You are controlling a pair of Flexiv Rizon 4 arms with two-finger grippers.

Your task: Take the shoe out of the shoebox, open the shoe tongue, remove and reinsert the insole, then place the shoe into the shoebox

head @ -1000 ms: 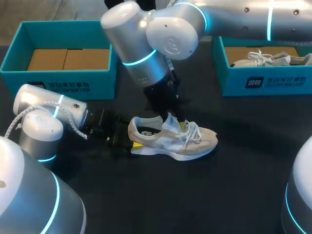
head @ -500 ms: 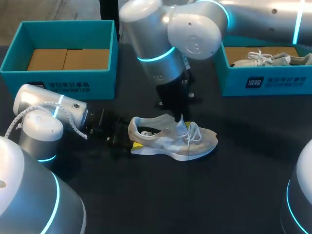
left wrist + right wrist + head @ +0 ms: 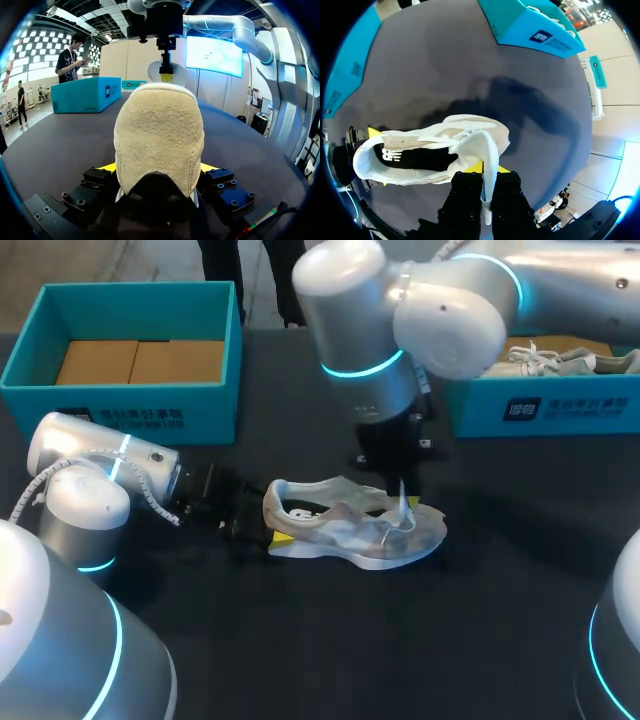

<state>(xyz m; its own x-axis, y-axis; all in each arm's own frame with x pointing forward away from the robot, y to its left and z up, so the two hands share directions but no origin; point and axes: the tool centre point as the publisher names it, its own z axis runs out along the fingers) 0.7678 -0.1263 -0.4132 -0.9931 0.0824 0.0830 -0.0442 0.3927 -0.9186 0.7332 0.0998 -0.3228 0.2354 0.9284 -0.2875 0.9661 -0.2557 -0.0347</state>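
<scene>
A cream sneaker (image 3: 350,525) lies on its sole mid-table, toe pointing right. My left gripper (image 3: 258,530) holds its heel: in the left wrist view the suede heel (image 3: 157,135) fills the space between the fingers, and a yellow tip (image 3: 107,167) presses on each side. My right gripper (image 3: 402,498) comes down from above and is shut on the white tongue (image 3: 489,150), which is lifted and drawn toward the toe. The dark insole (image 3: 420,157) shows inside the opened shoe. From the left wrist, the right gripper (image 3: 166,75) shows above the shoe's far end.
An open teal shoebox (image 3: 130,390) with a brown cardboard floor stands at the back left. A second teal box (image 3: 540,400) at the back right holds another pale sneaker (image 3: 560,360). My right arm's big joint (image 3: 400,320) hangs over the table's middle back.
My right gripper has closed on the tongue. The arm has shifted right, drawing the tongue up and toward the toe. The left arm and the shoe's heel have stayed put.
</scene>
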